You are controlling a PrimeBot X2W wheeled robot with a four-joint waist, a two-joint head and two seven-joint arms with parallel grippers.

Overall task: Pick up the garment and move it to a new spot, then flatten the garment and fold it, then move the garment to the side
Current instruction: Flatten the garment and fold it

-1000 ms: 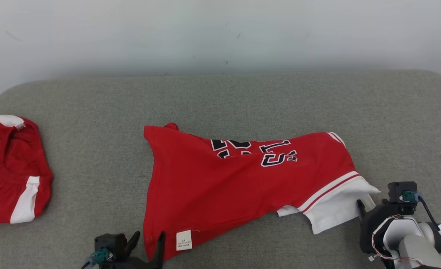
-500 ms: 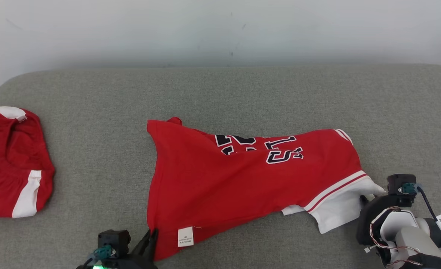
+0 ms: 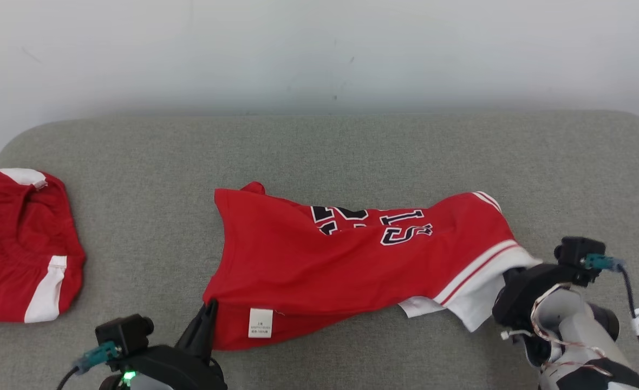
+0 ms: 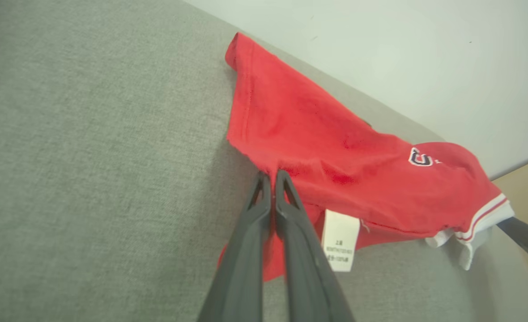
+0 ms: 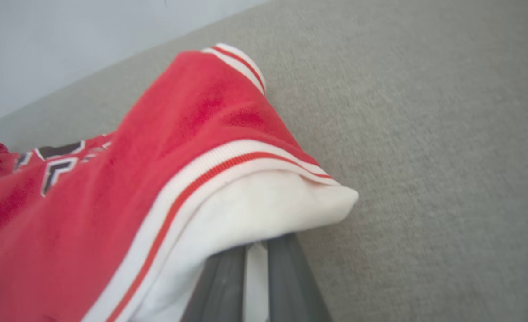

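Red garment [image 3: 352, 260] lies on the grey bench [image 3: 135, 179], between the centre and the right side, nearer the front edge than the back. It is partly bunched. Dark lettering [image 3: 400, 227] with white outline faces up.

Left tool [image 3: 208, 311] is at the garment's front-left corner. In the left wrist view its two dark fingers [image 4: 286, 223] are pressed together with red hem pinched between the tips. Clenched on the garment. A white label [image 3: 260, 323] hangs just beside the fingers.

Right tool [image 3: 506, 279] is at the garment's right end, under the white, red-striped trim. In the right wrist view white cloth sits between the fingers [image 5: 286, 277], whose tips are covered. Grasping the garment.

A second red garment [image 3: 16, 244] with white panels lies at the bench's left edge, well apart. A pale wall [image 3: 319, 49] stands behind the back edge.
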